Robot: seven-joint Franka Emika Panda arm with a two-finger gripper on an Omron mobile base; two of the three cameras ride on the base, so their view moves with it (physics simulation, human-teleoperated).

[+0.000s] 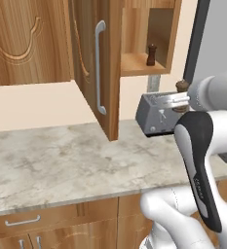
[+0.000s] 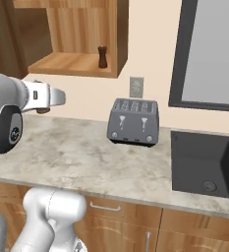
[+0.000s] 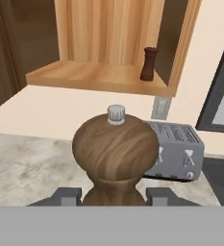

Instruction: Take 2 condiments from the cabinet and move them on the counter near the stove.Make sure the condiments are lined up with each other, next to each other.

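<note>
My gripper (image 3: 114, 196) is shut on the light-brown condiment (image 3: 116, 153), a wooden mill with a small silver cap, held in the air above the counter (image 1: 61, 160). The mill's knob (image 1: 182, 85) pokes up over the hand, left of the toaster. The dark reddish-brown condiment (image 1: 152, 54) (image 2: 102, 56) (image 3: 149, 63) stands upright at the right end of the open cabinet shelf (image 2: 67, 64). The cabinet door (image 1: 110, 73) with its silver bar handle (image 1: 100, 68) is swung open. The stove is out of view.
A grey toaster (image 2: 133, 121) (image 1: 156, 116) (image 3: 178, 149) sits on the counter under a wall outlet (image 2: 136, 87). To its right lies a dark sink (image 2: 199, 162) below a dark-framed window (image 2: 209, 49). Drawer fronts (image 1: 22, 221) run under the counter.
</note>
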